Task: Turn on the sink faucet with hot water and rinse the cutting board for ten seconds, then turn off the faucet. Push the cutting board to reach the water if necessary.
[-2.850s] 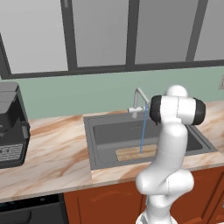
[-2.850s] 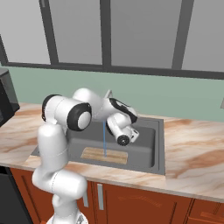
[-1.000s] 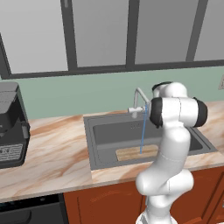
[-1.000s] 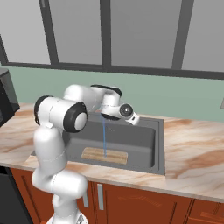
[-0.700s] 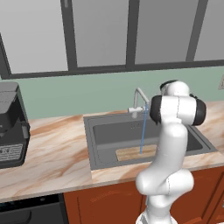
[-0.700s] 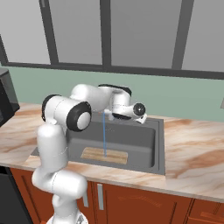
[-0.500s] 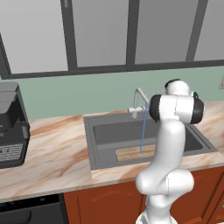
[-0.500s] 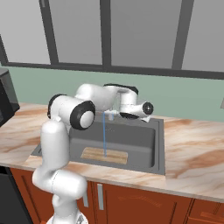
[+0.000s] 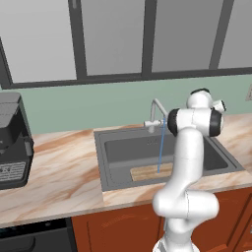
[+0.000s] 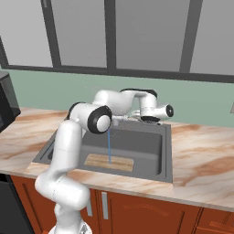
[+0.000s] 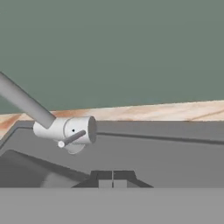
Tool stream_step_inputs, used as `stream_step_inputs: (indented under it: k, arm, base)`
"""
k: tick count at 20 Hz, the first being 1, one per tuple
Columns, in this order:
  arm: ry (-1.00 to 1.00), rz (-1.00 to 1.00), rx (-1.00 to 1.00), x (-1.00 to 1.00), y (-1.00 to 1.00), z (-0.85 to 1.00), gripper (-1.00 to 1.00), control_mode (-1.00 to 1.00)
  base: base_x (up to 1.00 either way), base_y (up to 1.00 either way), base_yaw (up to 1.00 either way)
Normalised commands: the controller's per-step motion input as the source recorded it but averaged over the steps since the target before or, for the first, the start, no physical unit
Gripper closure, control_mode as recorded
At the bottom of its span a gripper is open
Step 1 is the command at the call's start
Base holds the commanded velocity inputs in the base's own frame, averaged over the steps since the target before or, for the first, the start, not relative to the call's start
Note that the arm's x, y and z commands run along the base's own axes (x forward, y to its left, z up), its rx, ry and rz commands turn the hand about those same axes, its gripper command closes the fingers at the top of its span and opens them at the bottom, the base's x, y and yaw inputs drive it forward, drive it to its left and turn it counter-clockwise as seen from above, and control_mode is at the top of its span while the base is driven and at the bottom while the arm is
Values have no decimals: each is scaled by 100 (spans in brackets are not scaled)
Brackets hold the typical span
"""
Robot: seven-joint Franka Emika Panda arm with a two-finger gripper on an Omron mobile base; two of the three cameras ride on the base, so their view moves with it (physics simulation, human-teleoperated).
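Tool (image 11: 113, 176) tips pressed together, nothing held, hanging over the back of the sink (image 9: 101, 147) and looking at the tap (image 11: 65, 130) lever, which sits a bit left of my line. Nearer me, the board (image 10: 109, 162) lies flat at the front of the basin w/ the water (image 10: 109, 145) landing on it, so no pushing needed imo. To do the shut-off well: shift toward the lever, meet it w/ the closed tips, sweep it fully so the stream stops. Desk (image 9: 59, 182) is marbled stone, w/ a dark machine (image 9: 12, 142) at far left. Vs half a sec ago: wrist swung further right toward the back rim; board and stream unchanged.
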Motion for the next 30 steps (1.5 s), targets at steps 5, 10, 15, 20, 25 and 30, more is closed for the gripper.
stream_step_inputs:
  k: [5,10,15,20,25,30]
  arm:
    - [-9,20,0,6,1,-14,100,-100]
    - [-10,4,0,1,19,0,100,-100]
    - [-14,0,0,1,21,0,100,-100]
    - [-10,0,0,1,35,-5,100,-100]
    - [-7,0,0,6,38,-1,100,-100]
    - [-5,0,0,0,18,-1,100,-100]
  base:
    - [0,0,0]
    - [0,0,0]
    - [0,0,0]
    - [0,0,0]
    - [0,0,0]
    - [0,0,0]
